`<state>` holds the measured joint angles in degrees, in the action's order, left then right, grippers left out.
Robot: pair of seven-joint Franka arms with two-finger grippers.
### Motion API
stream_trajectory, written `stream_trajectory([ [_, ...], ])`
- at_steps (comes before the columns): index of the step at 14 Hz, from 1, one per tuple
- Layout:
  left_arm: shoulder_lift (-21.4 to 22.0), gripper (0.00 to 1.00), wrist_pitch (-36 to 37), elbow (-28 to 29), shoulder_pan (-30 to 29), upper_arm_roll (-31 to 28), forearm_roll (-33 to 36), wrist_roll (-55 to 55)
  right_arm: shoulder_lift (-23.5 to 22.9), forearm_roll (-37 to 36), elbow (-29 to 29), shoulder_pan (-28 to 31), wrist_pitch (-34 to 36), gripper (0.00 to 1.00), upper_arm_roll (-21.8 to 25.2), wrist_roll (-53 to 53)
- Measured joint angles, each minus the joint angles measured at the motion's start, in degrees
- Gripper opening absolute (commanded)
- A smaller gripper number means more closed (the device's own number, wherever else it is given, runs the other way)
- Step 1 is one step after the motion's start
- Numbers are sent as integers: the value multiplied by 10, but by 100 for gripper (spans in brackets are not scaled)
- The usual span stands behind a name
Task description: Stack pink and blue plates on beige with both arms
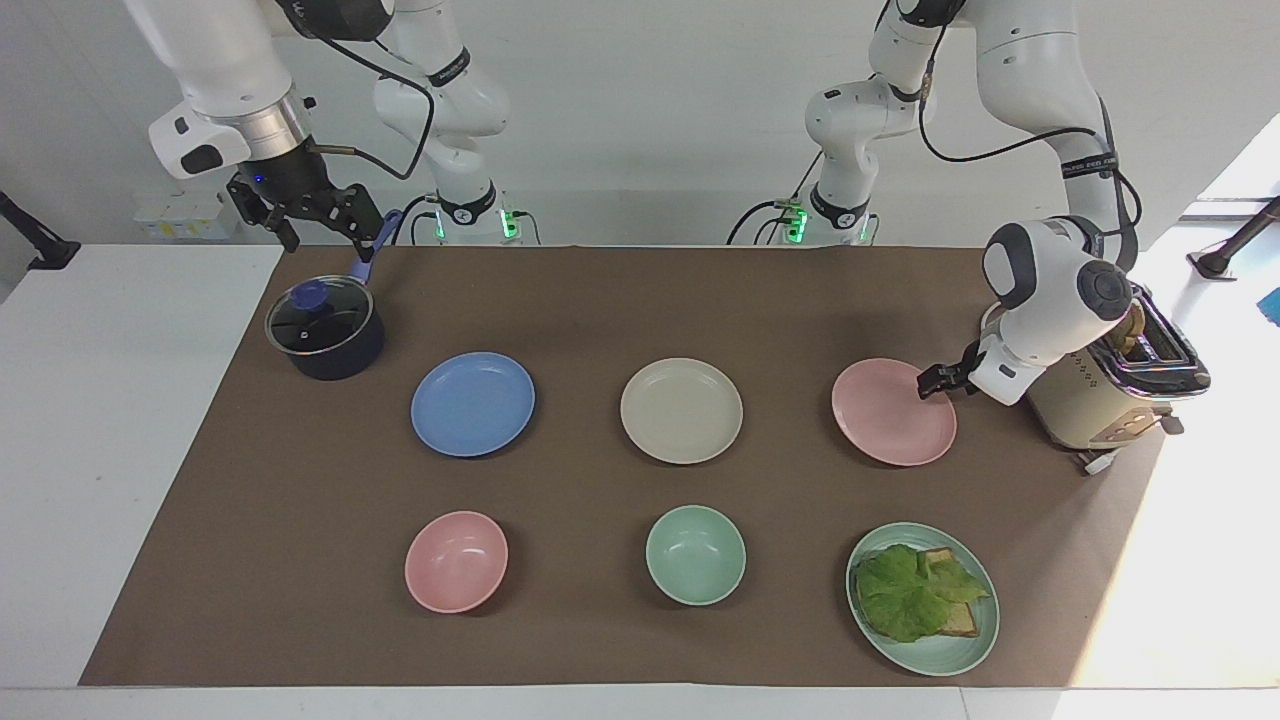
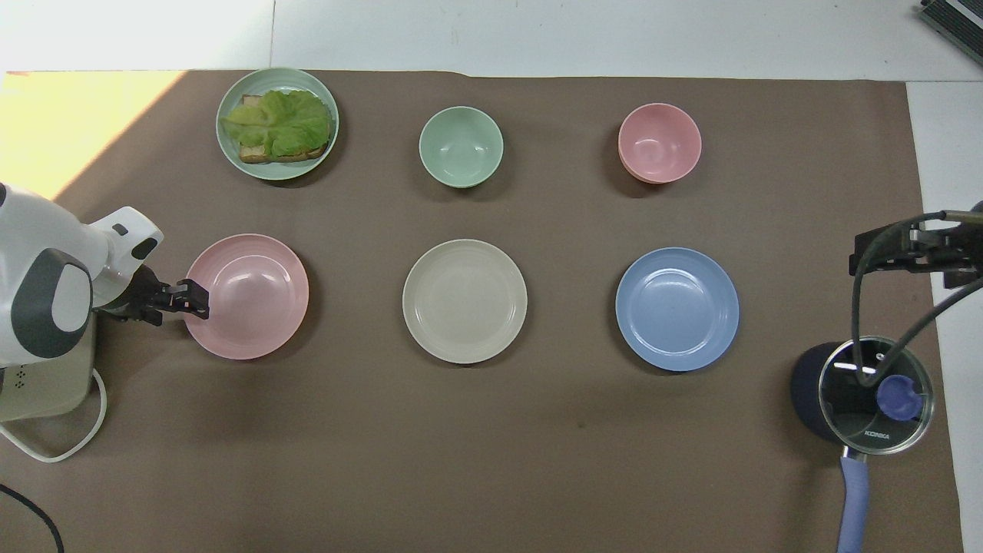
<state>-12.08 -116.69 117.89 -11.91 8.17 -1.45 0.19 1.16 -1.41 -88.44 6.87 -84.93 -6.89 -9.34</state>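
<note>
Three plates lie in a row on the brown mat: the pink plate (image 1: 890,420) (image 2: 249,296) toward the left arm's end, the beige plate (image 1: 681,410) (image 2: 465,301) in the middle, and the blue plate (image 1: 472,404) (image 2: 676,309) toward the right arm's end. My left gripper (image 1: 928,384) (image 2: 196,298) is low at the pink plate's rim, on the toaster's side. The plate lies flat. My right gripper (image 1: 330,235) (image 2: 883,250) hangs open and empty, high up near the pot, and waits.
A dark pot (image 1: 325,335) with a glass lid and blue handle stands at the right arm's end. A cream toaster (image 1: 1090,400) stands close beside the left arm's wrist. Farther from the robots lie a pink bowl (image 1: 456,561), a green bowl (image 1: 695,554) and a green plate (image 1: 945,660) with lettuce toast.
</note>
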Motion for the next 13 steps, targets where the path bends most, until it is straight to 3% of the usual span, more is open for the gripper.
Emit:
stream_trajectory([
  [2, 0, 76, 0, 6, -1, 0, 0, -24, 0, 0, 0, 0, 0, 100, 0, 0],
  [3, 0, 68, 0, 7, -1, 2, -1, -33, 0, 0, 0, 0, 0, 100, 0, 0],
  [7, 0, 3, 2, 8, -2, 2, -7, -45, 0, 0, 0, 0, 0, 100, 0, 0],
  [10, 1, 0, 6, 8, -2, 2, -9, -47, 0, 0, 0, 0, 0, 100, 0, 0],
  [13, 8, 0, 63, -15, -3, 2, -26, -47, 0, 0, 0, 0, 0, 100, 0, 0],
])
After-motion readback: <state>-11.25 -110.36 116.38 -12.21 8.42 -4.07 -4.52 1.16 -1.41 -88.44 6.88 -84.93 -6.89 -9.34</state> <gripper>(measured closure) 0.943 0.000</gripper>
